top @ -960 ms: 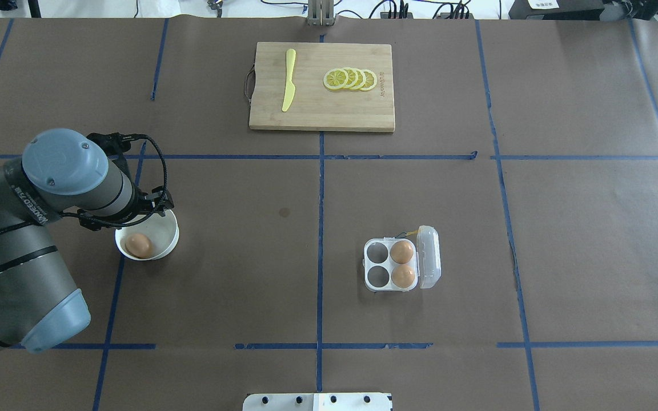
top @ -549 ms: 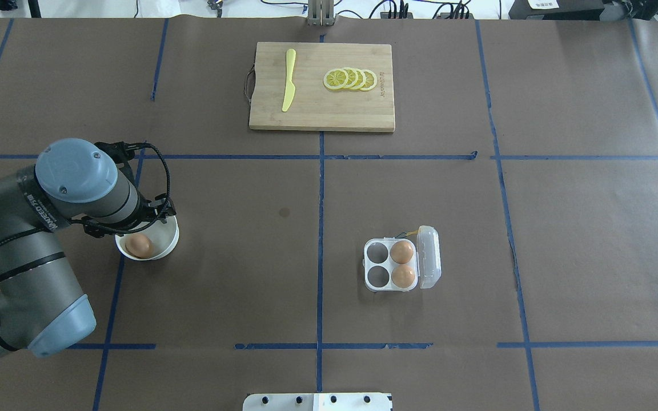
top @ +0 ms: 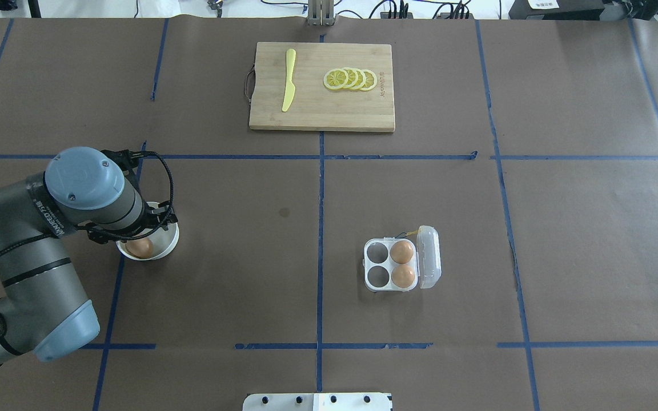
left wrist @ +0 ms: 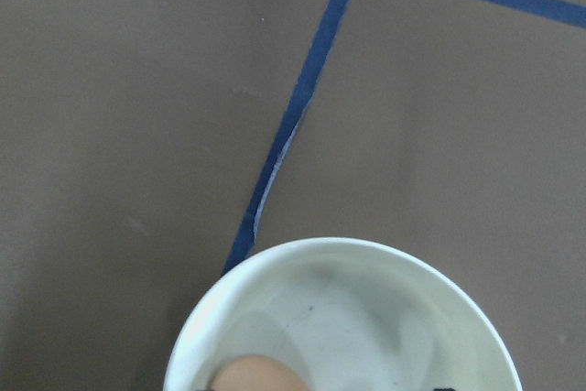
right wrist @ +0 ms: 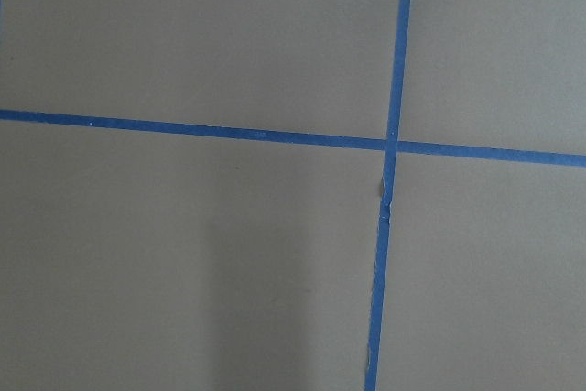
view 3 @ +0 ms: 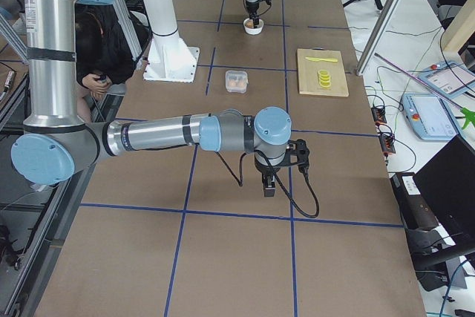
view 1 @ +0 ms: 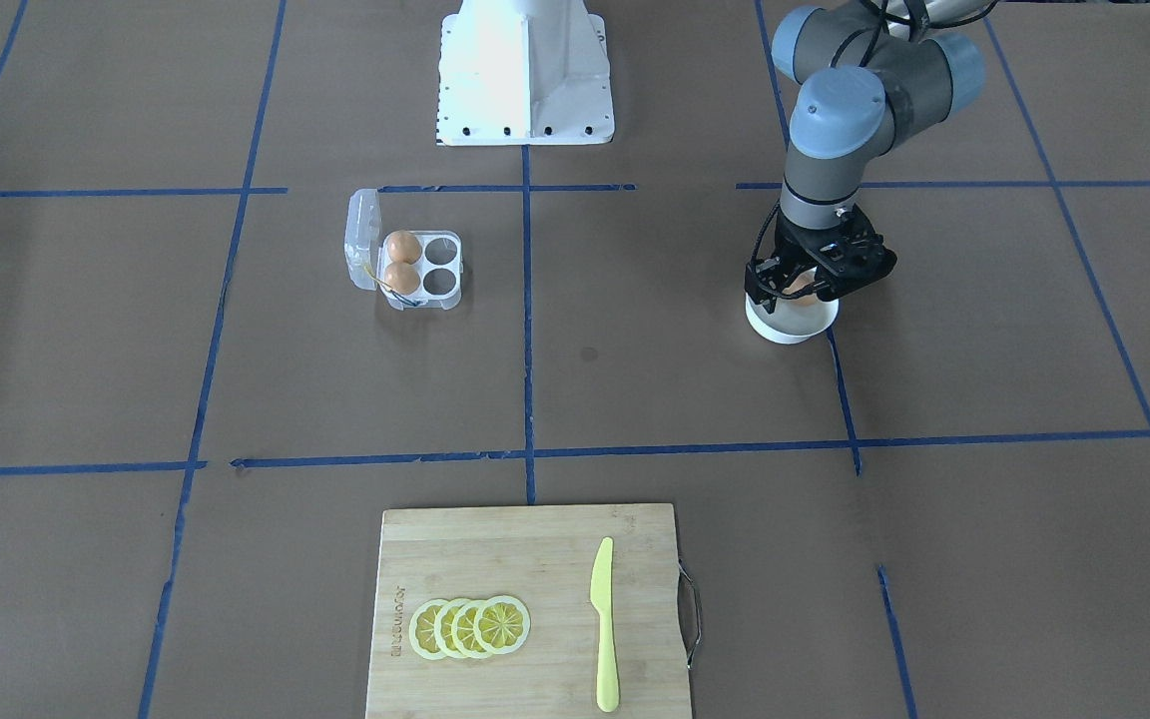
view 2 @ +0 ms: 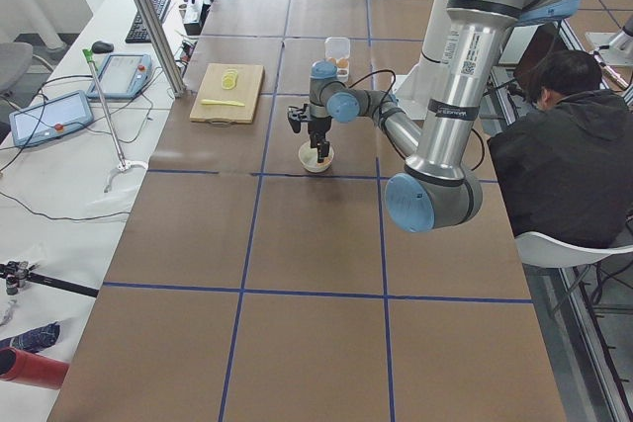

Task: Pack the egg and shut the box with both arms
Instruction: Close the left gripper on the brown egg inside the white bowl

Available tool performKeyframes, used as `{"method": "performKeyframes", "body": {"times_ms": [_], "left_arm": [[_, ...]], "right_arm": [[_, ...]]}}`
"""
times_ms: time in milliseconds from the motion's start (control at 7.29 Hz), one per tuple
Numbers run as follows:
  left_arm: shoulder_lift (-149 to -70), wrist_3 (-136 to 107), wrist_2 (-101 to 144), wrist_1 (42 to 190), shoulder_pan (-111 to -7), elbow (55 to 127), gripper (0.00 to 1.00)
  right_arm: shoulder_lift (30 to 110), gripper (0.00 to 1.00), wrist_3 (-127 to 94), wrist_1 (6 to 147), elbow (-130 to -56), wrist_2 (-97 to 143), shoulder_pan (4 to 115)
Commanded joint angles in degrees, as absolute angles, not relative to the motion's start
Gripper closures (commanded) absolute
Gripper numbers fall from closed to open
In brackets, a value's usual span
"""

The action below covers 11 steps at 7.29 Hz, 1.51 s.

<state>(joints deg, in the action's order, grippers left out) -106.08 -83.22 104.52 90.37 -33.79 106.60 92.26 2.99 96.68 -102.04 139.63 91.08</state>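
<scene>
Lab bay: long table (top: 563, 228) under brown paper, gridded with blue tape lines (top: 320, 228); white desk with teach pendants (view 2: 49, 116) along the side across from the robot, seated operator (view 2: 564, 145) in a dark jacket on the robot's side

Left arm (top: 49, 228): elbow folded near the robot's table edge, forearm out over the left half, wrist pointing straight down at the bowl

Right arm (view 3: 163, 135): stretched low and nearly level over the table's right end, wrist turned down, right gripper (view 3: 269, 189) just above bare paper near a tape line; clenched or released, cannot tell, seen only from the side camera

White base block (view 1: 525, 75) at the robot's edge, centre

Cutting board (top: 317, 114) at the far edge, centre; yellow knife (top: 289, 80) and fanned lemon slices (top: 350, 79) on it, apart from each other

Box (top: 370, 282) right of centre, well apart from the bowl; lid (top: 429, 257) swung open on the right side; two other eggs (top: 402, 252) in the two cups beside the lid

Bowl (top: 170, 242), white, on a tape line at left

Left gripper (view 1: 801, 300) down at the bowl, jaws released, tips spread wider than the egg

Egg (top: 139, 247) lying in the bowl bottom, between the tips; contact not discernible
</scene>
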Motion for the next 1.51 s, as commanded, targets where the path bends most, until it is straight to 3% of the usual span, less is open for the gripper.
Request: {"method": "performKeyframes", "body": {"times_ms": [0,1371], "left_arm": [[-106.1,-83.1,104.8,90.7,-33.8,105.8,0.19],[-103.6,-85.0,105.0,96.7,-32.7,105.6,0.20]], "right_arm": [[92.3,0.00,3.0,96.7,-102.1,139.7,91.1],[92.3,0.00,3.0,96.7,-102.5,139.8,91.1]]}}
